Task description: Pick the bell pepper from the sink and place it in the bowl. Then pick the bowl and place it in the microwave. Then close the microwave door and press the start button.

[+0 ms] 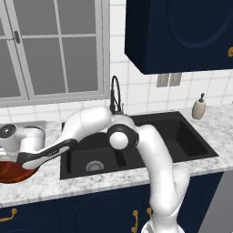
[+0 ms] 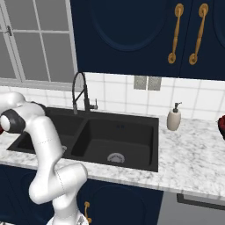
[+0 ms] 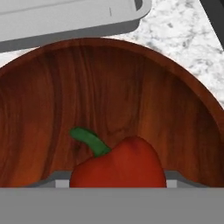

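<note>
1. The bell pepper [image 3: 118, 164] sits right at the fingers, over the inside of the bowl [image 3: 109, 92]. The fingertips are hidden, so I cannot tell whether they hold it or stand apart.
2. Glossy and rounded, the pepper looks light, firm and a little slippery; the body's sides suit a grip better than the thin green stem.
3. The wooden bowl looks stiff and sturdy; its rim, beyond the fingers, is the likely hold.
4. No readable writing or brand anywhere.
</note>
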You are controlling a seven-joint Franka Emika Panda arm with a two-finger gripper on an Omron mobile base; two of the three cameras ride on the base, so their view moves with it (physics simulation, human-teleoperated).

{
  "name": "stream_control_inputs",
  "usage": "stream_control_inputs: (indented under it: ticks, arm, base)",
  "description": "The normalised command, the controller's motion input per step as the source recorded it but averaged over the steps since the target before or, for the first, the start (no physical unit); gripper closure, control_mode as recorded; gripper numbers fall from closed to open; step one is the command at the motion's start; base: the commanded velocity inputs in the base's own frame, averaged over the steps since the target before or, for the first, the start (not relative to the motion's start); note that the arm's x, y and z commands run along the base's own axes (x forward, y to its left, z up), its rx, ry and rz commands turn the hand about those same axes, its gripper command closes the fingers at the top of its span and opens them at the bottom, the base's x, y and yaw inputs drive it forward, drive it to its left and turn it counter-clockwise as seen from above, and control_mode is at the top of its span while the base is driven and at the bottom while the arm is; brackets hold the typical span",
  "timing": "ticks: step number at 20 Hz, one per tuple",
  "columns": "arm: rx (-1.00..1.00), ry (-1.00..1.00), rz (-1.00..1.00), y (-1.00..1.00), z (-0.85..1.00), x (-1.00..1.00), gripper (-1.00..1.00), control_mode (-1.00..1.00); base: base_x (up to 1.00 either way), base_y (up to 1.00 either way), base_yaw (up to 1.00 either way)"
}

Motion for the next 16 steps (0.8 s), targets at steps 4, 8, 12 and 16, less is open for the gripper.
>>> stream_control_inputs:
  ticks: [4,8,12,16]
  arm:
    - [0.00,0.00,0.00,0.00,-0.05,-0.02,-1.00,-1.00]
    - [0.01,-0.02,-0.04,-0.15,0.08,-0.12,-1.00,-1.00]
    - [0.08,-0.01,-0.07,-0.93,0.39,-0.01,-1.00,-1.00]
    - [0.15,0.00,-0.02,-0.87,0.22,-0.02,-1.00,-1.00]
  base:
    - [0.00,0.00,0.00]
    - [0.00,0.00,0.00]
    - [0.00,0.00,0.00]
    - [0.00,0.00,0.00]
